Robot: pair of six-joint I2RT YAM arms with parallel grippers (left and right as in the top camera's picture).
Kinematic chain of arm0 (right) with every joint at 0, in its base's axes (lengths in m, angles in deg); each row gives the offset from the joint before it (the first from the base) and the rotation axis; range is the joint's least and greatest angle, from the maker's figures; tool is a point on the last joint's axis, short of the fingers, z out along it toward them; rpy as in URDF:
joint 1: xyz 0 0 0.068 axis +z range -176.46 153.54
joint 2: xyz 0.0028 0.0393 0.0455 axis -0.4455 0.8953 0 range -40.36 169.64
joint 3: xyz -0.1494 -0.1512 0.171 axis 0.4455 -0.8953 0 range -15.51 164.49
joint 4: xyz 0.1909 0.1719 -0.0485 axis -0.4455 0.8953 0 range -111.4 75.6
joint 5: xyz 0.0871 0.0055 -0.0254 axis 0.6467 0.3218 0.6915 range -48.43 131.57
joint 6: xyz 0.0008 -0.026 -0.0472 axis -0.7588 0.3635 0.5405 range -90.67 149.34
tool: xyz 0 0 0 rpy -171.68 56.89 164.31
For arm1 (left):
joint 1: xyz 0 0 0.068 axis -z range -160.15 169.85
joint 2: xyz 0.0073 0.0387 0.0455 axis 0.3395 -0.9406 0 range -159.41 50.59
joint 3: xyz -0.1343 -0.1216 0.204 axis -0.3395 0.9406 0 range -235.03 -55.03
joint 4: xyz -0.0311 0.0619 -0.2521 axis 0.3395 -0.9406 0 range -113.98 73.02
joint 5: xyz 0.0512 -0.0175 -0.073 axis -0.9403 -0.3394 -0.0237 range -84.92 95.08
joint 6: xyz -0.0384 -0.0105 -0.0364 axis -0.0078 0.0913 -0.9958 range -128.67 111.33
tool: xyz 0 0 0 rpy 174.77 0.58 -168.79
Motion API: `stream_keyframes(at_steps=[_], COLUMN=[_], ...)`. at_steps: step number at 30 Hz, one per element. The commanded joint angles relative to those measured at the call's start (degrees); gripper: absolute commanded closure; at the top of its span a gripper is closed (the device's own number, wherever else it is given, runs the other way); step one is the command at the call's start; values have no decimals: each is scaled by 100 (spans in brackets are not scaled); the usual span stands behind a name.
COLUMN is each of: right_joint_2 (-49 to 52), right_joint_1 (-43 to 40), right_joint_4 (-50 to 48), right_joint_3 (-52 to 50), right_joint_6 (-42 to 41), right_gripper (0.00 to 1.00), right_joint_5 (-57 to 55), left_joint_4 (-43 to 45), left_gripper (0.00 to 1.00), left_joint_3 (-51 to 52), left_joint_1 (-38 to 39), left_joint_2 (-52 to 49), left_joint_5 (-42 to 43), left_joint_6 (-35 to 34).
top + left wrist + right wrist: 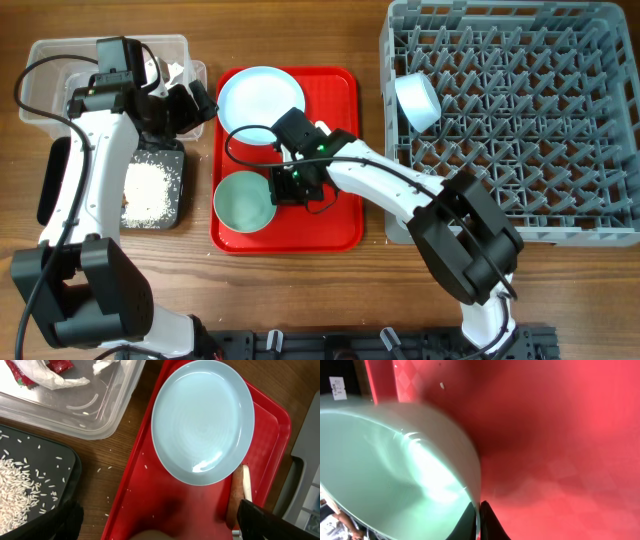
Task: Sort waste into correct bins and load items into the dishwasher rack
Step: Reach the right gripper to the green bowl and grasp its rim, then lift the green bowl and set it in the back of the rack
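The left arm reaches forward, its black two-finger left gripper [196,104] spread wide. The right arm stretches left, its right gripper [287,186] pinching the pale green bowl [243,203] at its rim.

Two units, left arm [88,170] and right arm [385,185]: glossy white link shells, matte black joint housings, bulky black shoulder blocks. Fitted with left claw [200,100] and right claw [280,190], both black with dark fingers. Thin black cables [232,131] loop off each wrist. Small green indicator light [297,172] on right wrist unit.
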Motion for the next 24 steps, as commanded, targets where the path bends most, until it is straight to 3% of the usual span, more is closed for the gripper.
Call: stream_keyframes(at_steps=[1, 7, 12, 14, 18, 21, 24], right_joint_2=[59, -850, -2326, -2942, -3314, -3279, -3161], right_joint_1=[-155, -503, -977, -1196, -1519, -1864, -2330], right_joint_4=[76, 348, 839, 1047, 1228, 1185, 595], right_joint_3=[125, 153, 153, 153, 151, 144, 144], right_joint_6=[-9, 334, 463, 459, 479, 938, 1508], right_gripper=[96, 96, 96, 96, 96, 96, 96], right_joint_5=[37, -651, -3648, -5729, -8295, -9383, -9512], left_joint_4=[15, 15, 15, 15, 15, 15, 15], left_gripper=[0, 0, 0, 0, 0, 0, 0], left_joint_3=[-66, -66, -66, -66, -66, -66, -66], left_joint_1=[-9, -9, -9, -11, -11, -9, -9], left_joint_2=[-59, -59, -59, -59, -59, -59, -59], left_joint_5=[-35, -33, -35, -33, -35, -35, -35], left_joint_6=[-9, -9, -9, -9, -9, -9, -9])
